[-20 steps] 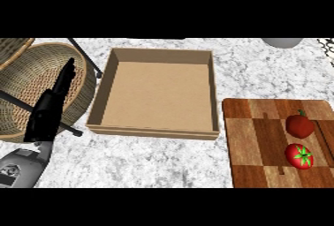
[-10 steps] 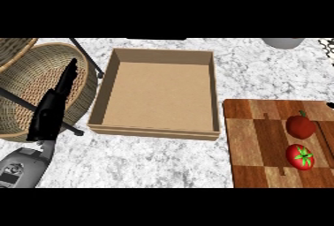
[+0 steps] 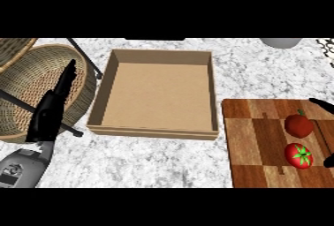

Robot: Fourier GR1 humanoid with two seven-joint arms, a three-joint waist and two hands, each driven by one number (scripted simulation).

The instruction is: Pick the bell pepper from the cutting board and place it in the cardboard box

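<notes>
Red bell pepper (image 3: 299, 126) on the cutting board (image 3: 261, 145), just left of the right hand (image 3: 325, 105) and apart from it. Stem end turned away from the robot, long axis running near to far. Right hand at the view's right edge, spread wide, holding nothing, only black tips showing. Tomato (image 3: 299, 156) just nearer on the board. Left hand (image 3: 55, 106) well off to the left, straight-fingered over the wicker basket (image 3: 26, 75); cardboard box (image 3: 157, 92) just right of it.
</notes>
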